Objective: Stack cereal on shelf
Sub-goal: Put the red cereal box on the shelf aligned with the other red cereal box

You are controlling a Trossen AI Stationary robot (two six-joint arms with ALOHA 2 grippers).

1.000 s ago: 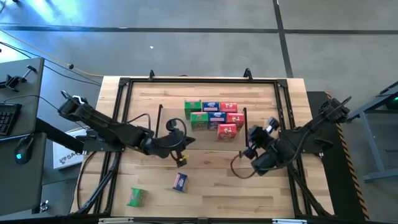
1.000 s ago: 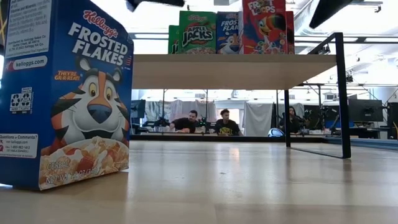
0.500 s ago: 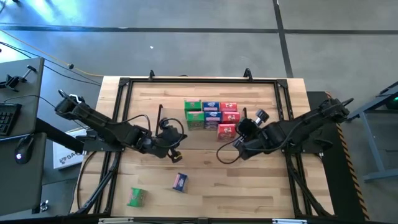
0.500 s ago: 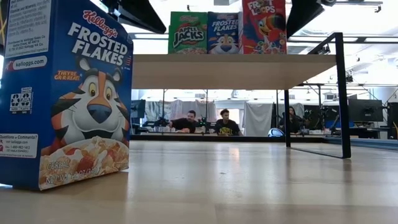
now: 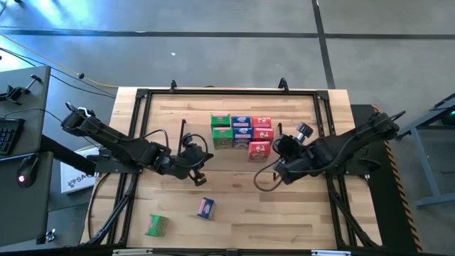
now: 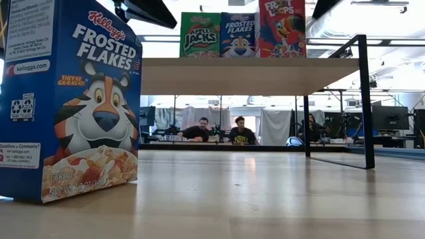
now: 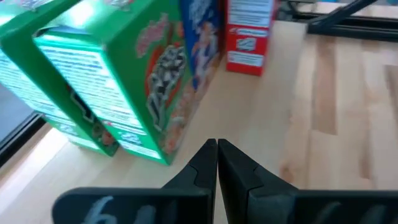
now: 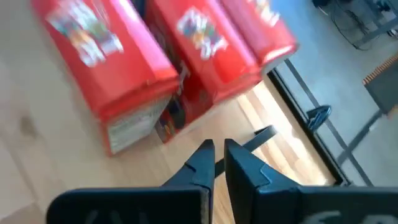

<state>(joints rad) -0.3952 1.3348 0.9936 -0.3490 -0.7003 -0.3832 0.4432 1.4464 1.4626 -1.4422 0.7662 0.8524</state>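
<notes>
1. Cereal still to be shelved lay on the bare table in the high view: a blue box (image 5: 205,207) near the front edge and a green box (image 5: 156,225) further toward the left front corner, both well apart from the shelf.
2. Seven boxes stood packed together on the shelf (image 5: 231,162): green ones (image 5: 221,122) at the left end, blue ones (image 5: 244,123) in the middle, red ones (image 5: 262,123) at the right, with one red box (image 5: 259,149) out in front.
3. Loose blue box: its long axis ran roughly front to back across the table, slightly tilted, and it stood upright in the low view (image 6: 70,99), very close to that camera.
4. Left gripper (image 5: 200,177) hung well beyond that blue box, over the left front part of the shelf, so the box lay on its front side and a little to its right. Its fingers (image 7: 208,163) were pressed together with nothing between them.
5. Right gripper (image 5: 274,151) sat just beside the front red box at the shelf's right end, well apart from both loose boxes. Its fingers (image 8: 203,163) were nearly together, a thin slit between them, holding nothing.
6. Left arm was plainly the nearer to both loose boxes, so I judged the coming pick was its job.
</notes>
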